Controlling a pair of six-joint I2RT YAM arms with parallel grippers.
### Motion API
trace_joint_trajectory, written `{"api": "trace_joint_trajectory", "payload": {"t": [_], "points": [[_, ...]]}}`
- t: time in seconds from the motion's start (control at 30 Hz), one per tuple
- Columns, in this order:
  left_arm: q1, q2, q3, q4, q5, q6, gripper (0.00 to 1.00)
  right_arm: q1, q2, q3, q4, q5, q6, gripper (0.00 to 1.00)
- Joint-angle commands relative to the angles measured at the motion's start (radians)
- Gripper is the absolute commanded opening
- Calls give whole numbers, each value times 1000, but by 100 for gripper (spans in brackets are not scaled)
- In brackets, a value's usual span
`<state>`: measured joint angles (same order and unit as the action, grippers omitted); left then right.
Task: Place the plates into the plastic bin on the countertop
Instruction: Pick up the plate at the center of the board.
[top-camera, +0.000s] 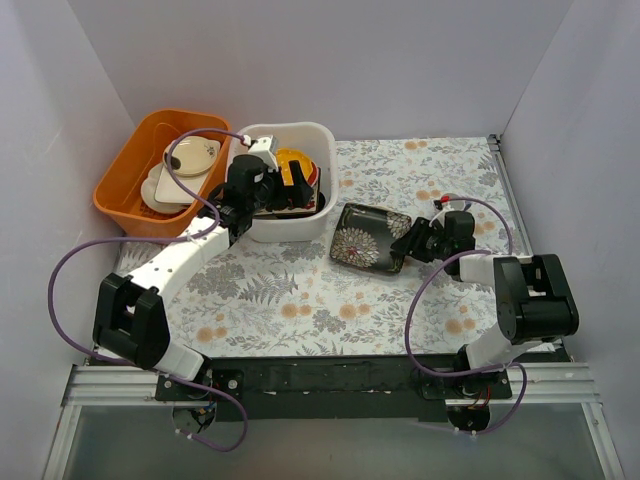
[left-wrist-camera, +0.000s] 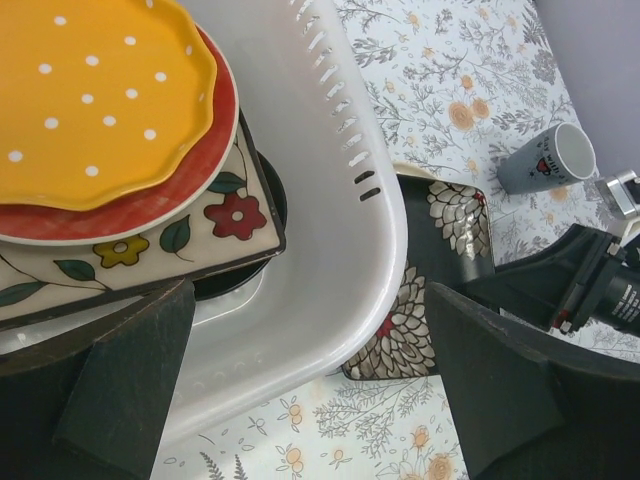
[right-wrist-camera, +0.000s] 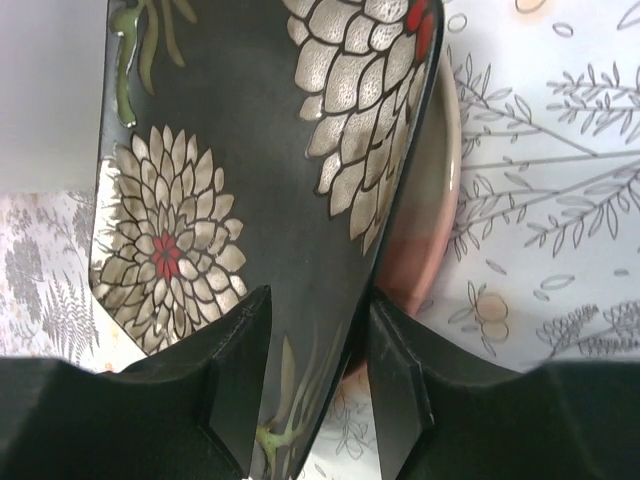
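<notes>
Where the black floral plate (right-wrist-camera: 250, 150) leans on the pink-cream plate (right-wrist-camera: 420, 230) beside the plastic bin (top-camera: 300, 230), its near rim lies between the fingers of the right gripper (right-wrist-camera: 318, 300). Whether they pinch it cannot be told. The left gripper (left-wrist-camera: 310, 290) hangs spread wide over the bin.

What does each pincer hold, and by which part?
Nothing in the left pincer, open by the plastic bin. The right pincer straddles the rim of the black floral plate; a firm hold cannot be told.
</notes>
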<state>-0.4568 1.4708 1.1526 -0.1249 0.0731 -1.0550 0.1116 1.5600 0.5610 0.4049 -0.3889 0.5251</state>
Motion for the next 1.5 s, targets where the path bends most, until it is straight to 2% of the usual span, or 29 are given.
{"api": "trace_joint_trajectory", "payload": {"t": [0.0, 0.17, 0.27, 0.3, 0.33, 0.93, 1.47], "points": [[-3, -55, -21, 27, 36, -10, 98, -6, 61, 27, 58, -4, 21, 48], [-3, -61, -21, 25, 39, -8, 98, -4, 94, 30, 61, -8, 27, 44], [-3, -63, -22, 25, 44, -10, 98, -4, 97, 36, 46, -4, 19, 18], [-3, -61, -24, 24, 47, -10, 98, -4, 98, 36, 43, -1, 18, 3], [-3, -63, -25, 24, 45, -11, 98, -6, 98, 39, 38, 1, 16, 1], [-3, -99, -25, -18, 71, -36, 98, -6, 37, 19, 63, -94, 27, 1], [-3, -95, -70, -12, 86, -56, 98, -7, -189, 5, -46, -65, 12, 1]]}}
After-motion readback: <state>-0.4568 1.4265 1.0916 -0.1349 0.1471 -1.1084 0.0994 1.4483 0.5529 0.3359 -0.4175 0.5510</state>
